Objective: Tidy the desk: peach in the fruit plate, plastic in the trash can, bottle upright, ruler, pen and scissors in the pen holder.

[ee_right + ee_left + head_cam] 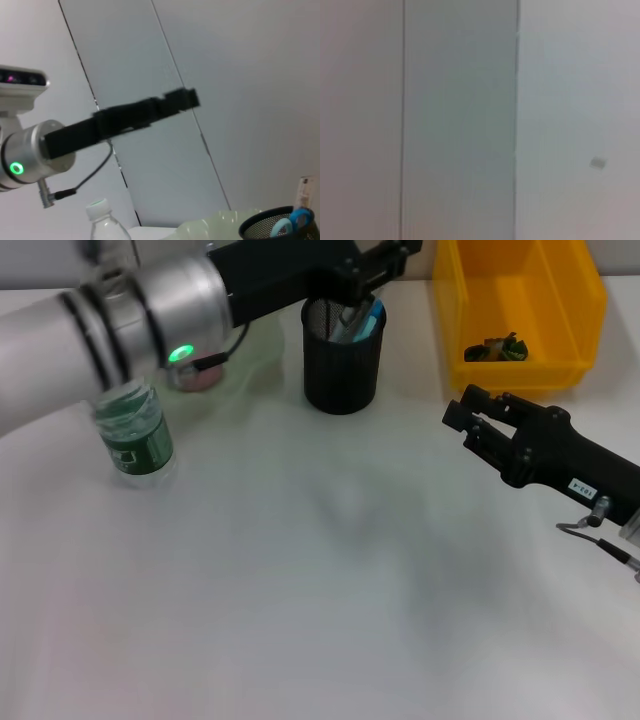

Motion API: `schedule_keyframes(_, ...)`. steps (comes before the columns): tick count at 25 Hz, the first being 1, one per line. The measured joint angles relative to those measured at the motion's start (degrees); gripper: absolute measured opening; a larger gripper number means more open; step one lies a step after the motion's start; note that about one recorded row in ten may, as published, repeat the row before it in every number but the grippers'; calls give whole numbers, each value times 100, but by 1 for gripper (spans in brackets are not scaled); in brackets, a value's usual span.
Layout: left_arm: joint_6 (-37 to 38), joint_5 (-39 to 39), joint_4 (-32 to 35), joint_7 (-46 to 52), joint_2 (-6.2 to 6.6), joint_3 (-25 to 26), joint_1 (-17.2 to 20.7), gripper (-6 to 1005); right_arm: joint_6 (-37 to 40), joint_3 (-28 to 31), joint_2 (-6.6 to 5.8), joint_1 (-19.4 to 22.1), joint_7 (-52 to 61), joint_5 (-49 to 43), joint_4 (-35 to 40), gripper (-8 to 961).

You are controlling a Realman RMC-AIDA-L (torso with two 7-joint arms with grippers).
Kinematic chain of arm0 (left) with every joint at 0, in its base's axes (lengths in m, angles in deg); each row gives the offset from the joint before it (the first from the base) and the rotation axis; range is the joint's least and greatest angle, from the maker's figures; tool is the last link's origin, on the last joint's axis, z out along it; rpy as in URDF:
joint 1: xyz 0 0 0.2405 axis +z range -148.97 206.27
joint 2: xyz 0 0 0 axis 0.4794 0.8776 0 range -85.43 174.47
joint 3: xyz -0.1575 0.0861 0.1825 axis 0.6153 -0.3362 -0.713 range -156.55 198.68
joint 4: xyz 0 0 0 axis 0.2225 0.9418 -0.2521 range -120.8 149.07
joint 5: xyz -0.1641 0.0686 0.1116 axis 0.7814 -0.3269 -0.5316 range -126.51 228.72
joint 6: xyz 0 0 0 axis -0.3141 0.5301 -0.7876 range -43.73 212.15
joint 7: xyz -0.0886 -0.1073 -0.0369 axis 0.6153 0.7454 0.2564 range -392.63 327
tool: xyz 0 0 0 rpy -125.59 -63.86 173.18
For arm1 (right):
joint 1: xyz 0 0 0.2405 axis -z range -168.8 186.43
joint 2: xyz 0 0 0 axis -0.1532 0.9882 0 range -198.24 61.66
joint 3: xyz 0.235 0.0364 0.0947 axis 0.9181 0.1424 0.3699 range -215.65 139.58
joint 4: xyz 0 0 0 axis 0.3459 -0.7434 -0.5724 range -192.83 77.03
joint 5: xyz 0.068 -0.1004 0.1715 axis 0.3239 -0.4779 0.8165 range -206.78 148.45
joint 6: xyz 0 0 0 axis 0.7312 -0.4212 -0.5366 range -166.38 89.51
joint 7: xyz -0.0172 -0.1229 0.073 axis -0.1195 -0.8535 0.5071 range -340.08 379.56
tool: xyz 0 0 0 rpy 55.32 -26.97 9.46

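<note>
The black mesh pen holder (342, 365) stands at the back centre with blue scissors handles (366, 320) and a pen in it. It also shows in the right wrist view (265, 229), with a ruler (304, 191) sticking up. My left gripper (385, 255) is held high, pointing sideways past the holder. The bottle (135, 432) stands upright at the left. A peach (195, 376) lies in the pale fruit plate (262, 348). Crumpled plastic (497, 348) lies in the yellow trash bin (575, 300). My right gripper (458, 408) is open and empty over the table at the right.
The left arm (120, 330) stretches across the back left, over the bottle and the plate. The white table (320, 580) lies in front. The left wrist view shows only a plain wall.
</note>
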Motion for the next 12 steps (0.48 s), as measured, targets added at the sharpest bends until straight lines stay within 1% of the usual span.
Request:
schedule_keyframes(1, 198, 90, 3, -100, 1, 75, 71, 502, 0, 0, 0, 0, 0, 0, 0, 366)
schedule_keyframes(2, 707, 226, -15, -252, 7, 306, 238, 501, 77, -11, -2, 5, 0, -21, 4, 367)
schedule_keyframes(3, 707, 226, -15, -252, 7, 306, 238, 501, 123, -17, -4, 10, 1, -27, 6, 367)
schedule_keyframes(4, 1315, 255, -110, -295, 15, 571, 366, 500, 193, -23, -6, 17, 1, -36, 7, 368)
schedule_keyframes(5, 1315, 255, -110, -295, 15, 571, 366, 501, 247, -26, -8, 26, 1, -42, 10, 368)
schedule_keyframes(8, 2293, 224, -430, -301, 49, 964, 463, 506, 380, -30, -14, 59, 2, -65, 51, 369)
schedule_keyframes(9, 2703, 168, -608, -326, 65, 1143, 470, 507, 546, -34, -18, 106, 5, -151, 155, 370)
schedule_keyframes(10, 3135, 87, -788, -360, 77, 1322, 472, 509, 546, -34, -18, 106, 5, -151, 155, 370)
schedule_keyframes(11, 3367, 25, -891, -385, 83, 1427, 473, 510, 631, -35, -20, 128, 14, -225, 218, 371)
schedule_keyframes(12, 3755, -79, -1079, -428, 96, 1627, 471, 512, 837, -37, -20, 165, 29, -430, 372, 371)
